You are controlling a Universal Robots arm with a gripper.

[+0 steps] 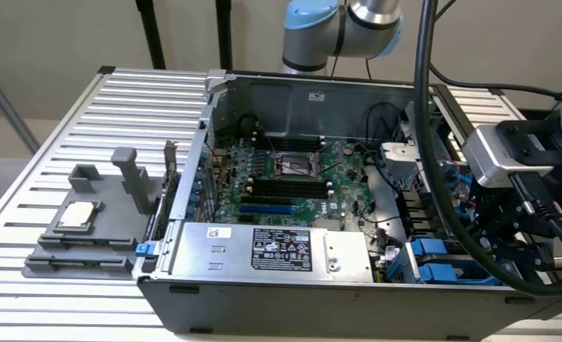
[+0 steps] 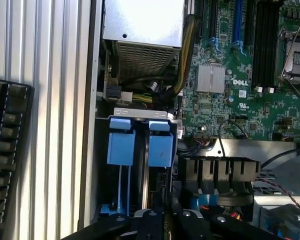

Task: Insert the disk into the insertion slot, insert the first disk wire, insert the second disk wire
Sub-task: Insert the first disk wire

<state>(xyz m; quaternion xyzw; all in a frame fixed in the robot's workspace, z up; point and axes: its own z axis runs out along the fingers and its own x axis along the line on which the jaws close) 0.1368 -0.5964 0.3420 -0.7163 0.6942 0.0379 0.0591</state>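
Note:
The insertion slot (image 1: 434, 261) is the dark bay with bright blue tabs in the near corner of the open computer case, at the exterior view's right. In the wrist view, two blue tabs (image 2: 121, 142) stand side by side in the slot (image 2: 140, 114), with a thin dark gap between them. My gripper (image 2: 166, 209) hangs nearly shut just over the slot's edge, its black fingers (image 2: 190, 220) slightly apart, most likely with something thin between them. From outside, the gripper (image 1: 494, 251) sits low over that corner, half behind a thick black cable. The disk is hidden. I cannot tell which cables are the disk wires.
A silver power-supply box (image 1: 271, 249) with a black label lies beside the slot, with a cable bundle (image 2: 182, 60) running past it. The green motherboard (image 1: 290, 178) fills the case floor. A grey fixture (image 1: 86, 228) stands on the slatted table (image 1: 138, 107), and a keyboard (image 2: 7, 150) lies outside the case.

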